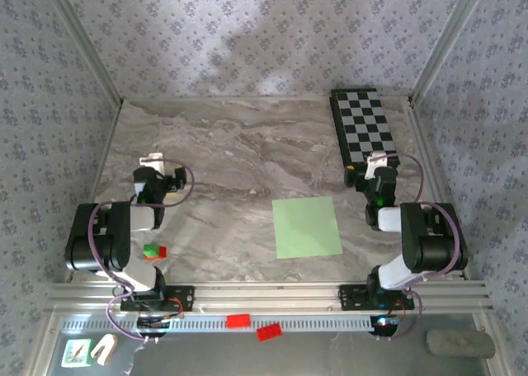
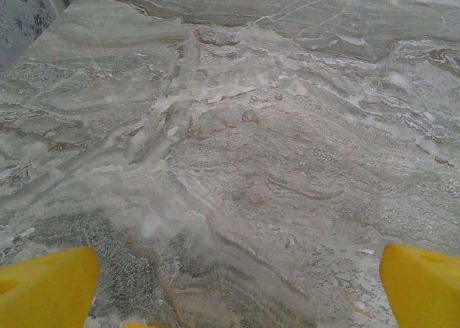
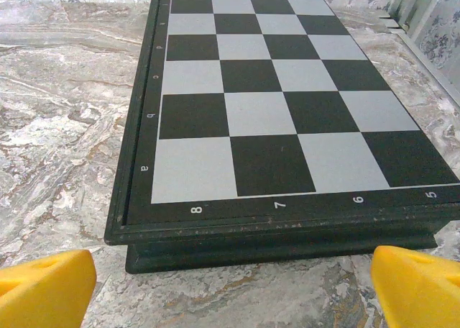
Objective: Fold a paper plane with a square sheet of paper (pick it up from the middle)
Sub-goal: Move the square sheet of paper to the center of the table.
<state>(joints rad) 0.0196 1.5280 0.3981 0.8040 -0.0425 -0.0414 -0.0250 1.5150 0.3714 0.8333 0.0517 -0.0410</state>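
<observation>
The square sheet of paper (image 1: 308, 227) lies flat on the marble tabletop (image 1: 223, 145), right of centre and toward the near edge, with neither arm touching it. The left pincer (image 2: 233, 285) stands wide and holds nothing. Its yellow fingertips (image 2: 43, 288) sit at the bottom corners of the wrist view, over bare tabletop well left of the sheet. The right pincer (image 3: 230, 281) is equally wide and empty, and faces the near edge of the black-and-white chessboard (image 3: 273, 105) at the far right. Small red and green blocks (image 1: 153, 250) sit beside the left arm.
</observation>
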